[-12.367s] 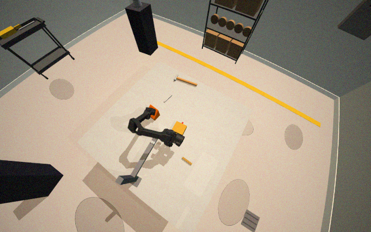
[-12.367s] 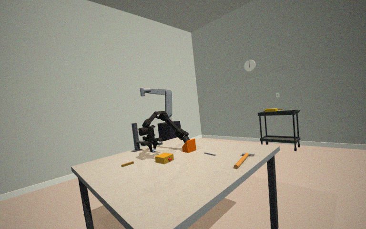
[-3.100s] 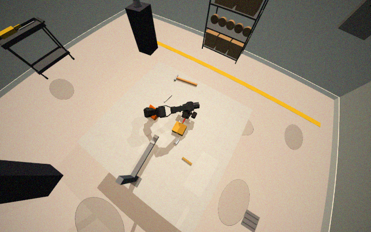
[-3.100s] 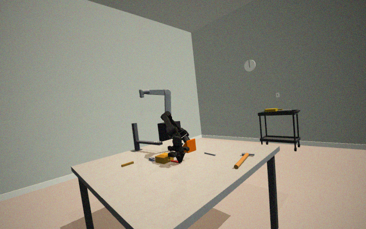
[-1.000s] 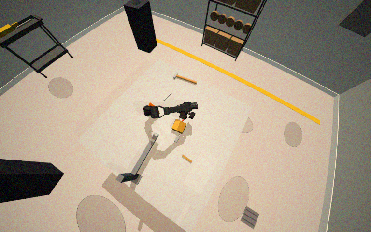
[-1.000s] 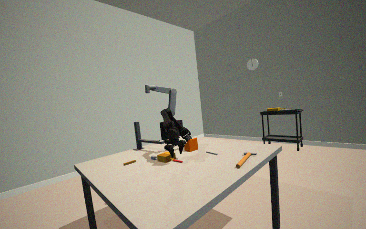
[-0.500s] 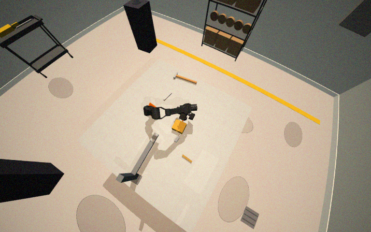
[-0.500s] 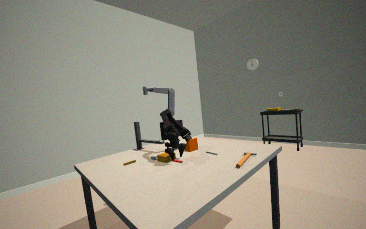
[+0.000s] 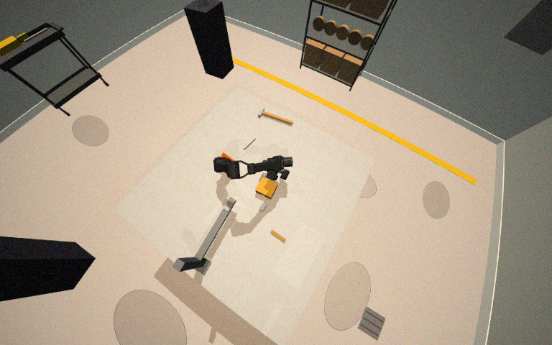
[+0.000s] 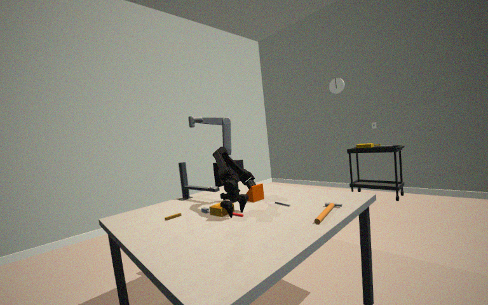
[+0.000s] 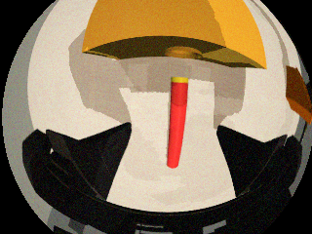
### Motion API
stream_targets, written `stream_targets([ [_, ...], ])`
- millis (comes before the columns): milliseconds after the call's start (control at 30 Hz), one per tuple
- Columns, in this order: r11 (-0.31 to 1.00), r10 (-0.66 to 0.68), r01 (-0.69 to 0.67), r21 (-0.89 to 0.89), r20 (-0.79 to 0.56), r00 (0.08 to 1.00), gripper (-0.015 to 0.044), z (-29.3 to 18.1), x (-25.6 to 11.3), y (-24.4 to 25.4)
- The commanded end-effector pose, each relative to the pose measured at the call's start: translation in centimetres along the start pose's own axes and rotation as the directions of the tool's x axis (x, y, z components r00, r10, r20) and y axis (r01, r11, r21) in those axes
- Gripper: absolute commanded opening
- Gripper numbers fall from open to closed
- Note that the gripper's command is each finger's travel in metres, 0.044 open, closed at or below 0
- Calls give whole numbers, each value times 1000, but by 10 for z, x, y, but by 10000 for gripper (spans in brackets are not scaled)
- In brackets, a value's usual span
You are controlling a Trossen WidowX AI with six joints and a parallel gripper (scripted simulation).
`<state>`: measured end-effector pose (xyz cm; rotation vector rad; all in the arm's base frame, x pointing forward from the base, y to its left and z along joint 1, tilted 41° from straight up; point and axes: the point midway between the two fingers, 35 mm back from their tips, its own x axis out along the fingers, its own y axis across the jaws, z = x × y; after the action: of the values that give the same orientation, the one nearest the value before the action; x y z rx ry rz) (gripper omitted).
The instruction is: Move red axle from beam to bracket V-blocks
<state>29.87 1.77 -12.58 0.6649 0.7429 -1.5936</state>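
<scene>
The red axle (image 11: pixel 176 124) (image 10: pixel 238 215) lies with its yellow-tipped end toward a yellow-orange block (image 11: pixel 161 19) (image 9: pixel 266 187) (image 10: pixel 217 210), which I take for the beam. The block has a round bore in its near face. In the wrist view a strip of shaded table shows between the axle's tip and the block. My gripper (image 11: pixel 175 129) (image 10: pixel 236 213) (image 9: pixel 278 175) is open, low over the table, one finger on each side of the axle. No finger contact is visible. I cannot make out the V-blocks or tell which object is the bracket.
A small grey piece (image 9: pixel 264 207) (image 10: pixel 204 210) is beside the block's far side. An orange box (image 10: pixel 255 192) (image 11: pixel 298 95) stands by the arm's base. A yellow bar (image 9: pixel 277 236) (image 10: pixel 172 216), a thin grey rod (image 9: pixel 249 144) and a hammer (image 9: pixel 277 118) (image 10: pixel 325 213) lie farther off.
</scene>
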Motion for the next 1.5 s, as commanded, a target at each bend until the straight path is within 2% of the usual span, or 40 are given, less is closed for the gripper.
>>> stream_targets([
  [0,1000,0,0,0,0,1000,414,0,0,0],
  [500,1000,0,0,0,0,1000,20,0,0,0],
  [600,1000,0,0,0,0,1000,0,0,0,0],
  [833,1000,0,0,0,-1,1000,0,-1,-6,1],
  [1467,1000,3,-3,-11,-4,1000,0,-5,-115,10],
])
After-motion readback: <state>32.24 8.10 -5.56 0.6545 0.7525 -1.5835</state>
